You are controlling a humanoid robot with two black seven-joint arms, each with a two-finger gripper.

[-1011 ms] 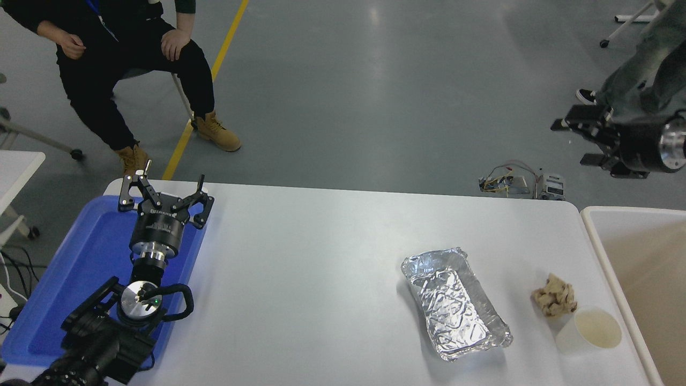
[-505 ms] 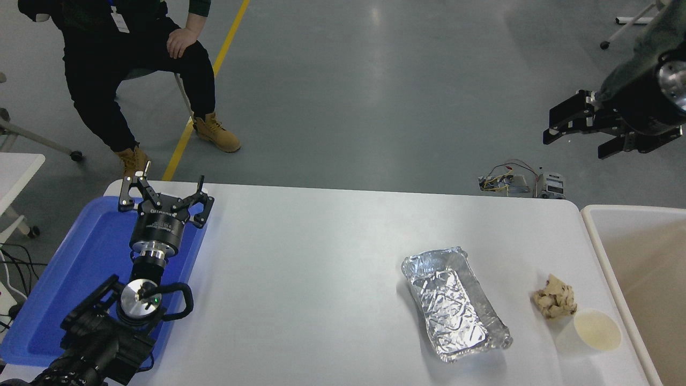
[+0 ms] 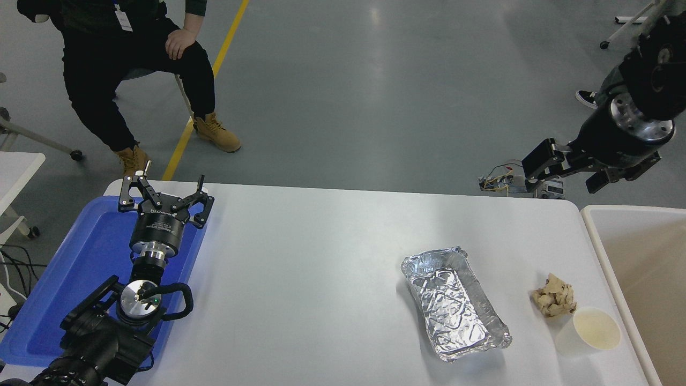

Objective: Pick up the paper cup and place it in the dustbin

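Your dustbin [image 3: 592,236] is cut off at the right edge, showing only a corner. The right gripper [image 3: 565,174] hangs spread wide beyond the table's far right edge, well apart from the cup [image 3: 589,335], which stands near-right beside the bin. The left gripper [image 3: 163,195] sits open over the blue tray [image 3: 80,257].

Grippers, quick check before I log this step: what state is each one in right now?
Left gripper: open, empty, parked over the blue tray.
Right gripper: open, empty, raised beyond the table's far edge, well away from the paper cup.
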